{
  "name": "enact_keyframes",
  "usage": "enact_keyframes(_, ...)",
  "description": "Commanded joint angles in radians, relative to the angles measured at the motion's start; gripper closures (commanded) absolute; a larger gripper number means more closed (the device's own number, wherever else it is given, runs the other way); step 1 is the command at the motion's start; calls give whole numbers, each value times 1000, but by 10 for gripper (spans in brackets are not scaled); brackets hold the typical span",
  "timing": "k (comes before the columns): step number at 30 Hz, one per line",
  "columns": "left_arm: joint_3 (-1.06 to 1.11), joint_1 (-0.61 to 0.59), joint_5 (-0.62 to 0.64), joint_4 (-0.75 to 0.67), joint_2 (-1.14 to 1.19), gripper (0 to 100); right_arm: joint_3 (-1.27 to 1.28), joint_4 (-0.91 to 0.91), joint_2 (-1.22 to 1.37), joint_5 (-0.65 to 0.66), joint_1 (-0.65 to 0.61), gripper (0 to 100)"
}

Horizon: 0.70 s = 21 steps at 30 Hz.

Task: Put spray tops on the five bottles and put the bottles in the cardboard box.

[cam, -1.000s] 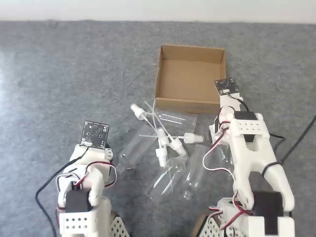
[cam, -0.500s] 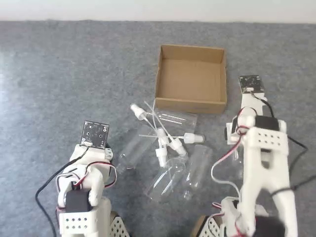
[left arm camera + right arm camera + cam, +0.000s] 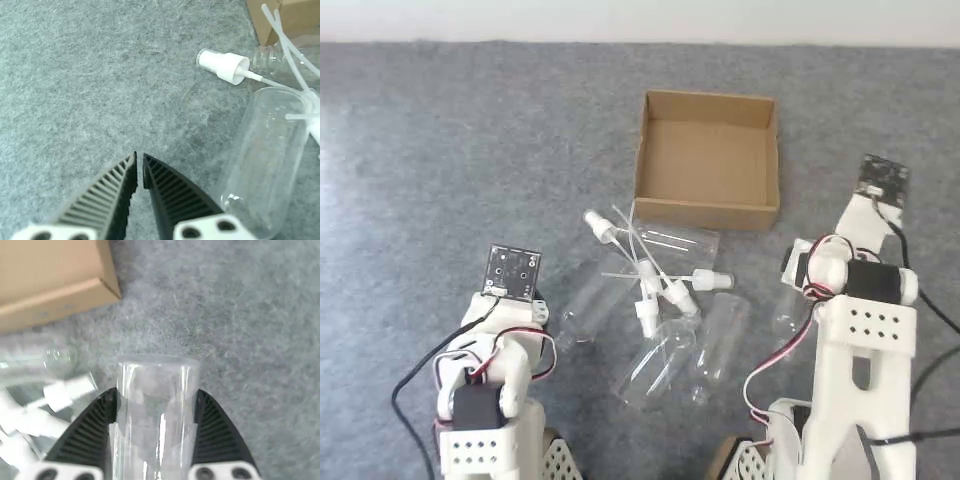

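From above, the right arm (image 3: 865, 330) covers most of the held bottle (image 3: 157, 385); a clear sliver shows beside the arm. Both wrist views cut the box (image 3: 50, 270) down to a corner. The pile is clear plastic over clear plastic, hard to separate: looks like four bottles (image 3: 720, 340), not certain.

The table (image 3: 440, 150) has a grey felt-like cover edge to edge. A white wall (image 3: 620, 20) strip runs along the far side.

The box is open-topped and sits far centre, with bare cardboard floor showing across the inside.

The left arm (image 3: 485, 400) sits near-left, apart from the pile. The left gripper (image 3: 139, 167) has its jaws pressed almost together with a thin slit at the tips, over bare felt beside a lying bottle.

The right gripper (image 3: 156, 405) pinches the held bottle, one jaw on each side, right of the pile, near the box's front right corner and outside it.

The bottles lie on their sides between the arms, just in front of the box. The spray tops (image 3: 712, 280) are white and loose, lying across the bottles with thin tubes crossing.
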Motion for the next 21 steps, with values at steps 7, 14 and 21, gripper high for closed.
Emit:
enact_keyframes(7, -1, -2, -11, -34, -18, 981, -52, -22, -36, -311, 10, 986)
enact_keyframes(14, -1, -2, -11, -34, -18, 981, -51, -74, -36, -509, 12, 985)
enact_keyframes(21, -1, -3, -11, -34, -18, 981, 117, -381, -36, -611, 113, 985)
